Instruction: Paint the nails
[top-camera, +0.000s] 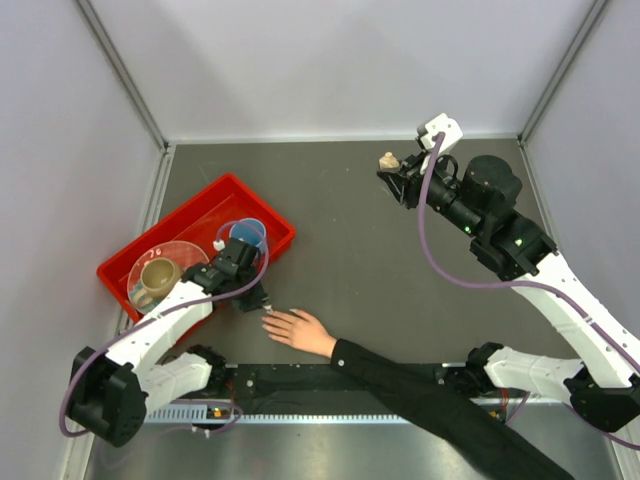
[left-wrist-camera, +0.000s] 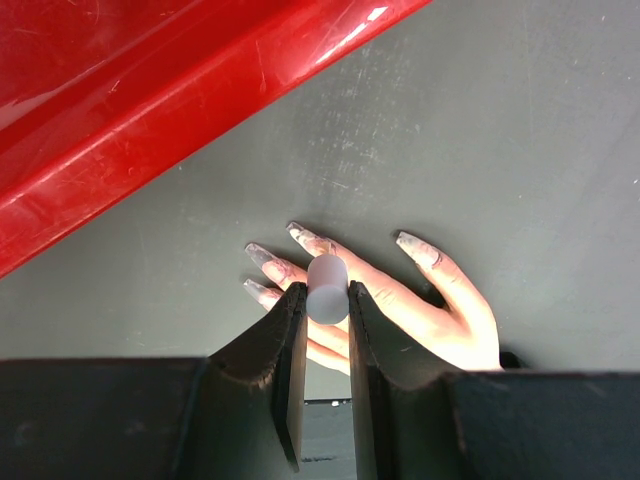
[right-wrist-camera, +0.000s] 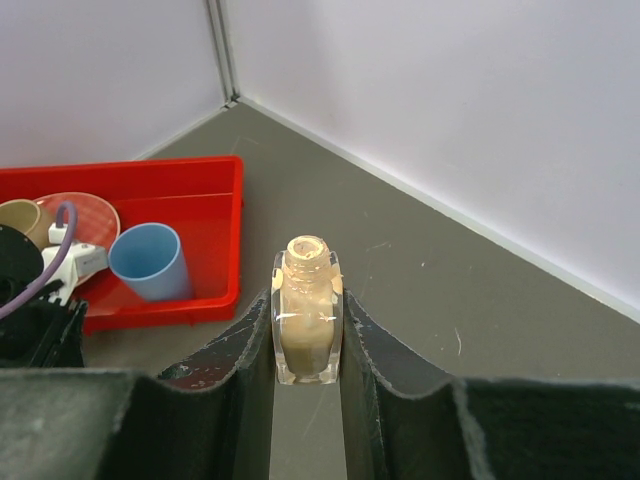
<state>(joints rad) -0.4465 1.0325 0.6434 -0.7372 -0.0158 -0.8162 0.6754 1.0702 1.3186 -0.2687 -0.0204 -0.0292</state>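
A flesh-toned hand (top-camera: 300, 331) with a black sleeve lies palm down near the table's front, its fingers spread to the left. In the left wrist view its long pale nails (left-wrist-camera: 262, 255) show on the hand (left-wrist-camera: 440, 320). My left gripper (left-wrist-camera: 327, 300) is shut on a white cylindrical brush cap (left-wrist-camera: 327, 288) right above the fingers; it shows in the top view (top-camera: 262, 305) at the fingertips. My right gripper (right-wrist-camera: 308, 320) is shut on an open tan polish bottle (right-wrist-camera: 307, 315) and holds it upright at the far right (top-camera: 389, 160).
A red bin (top-camera: 235, 205) at the left holds a blue cup (top-camera: 248, 232), a pink plate (top-camera: 185, 255) and a tan mug (top-camera: 158, 278). Its red wall (left-wrist-camera: 150, 150) lies close to the fingertips. Grey walls close the back and sides.
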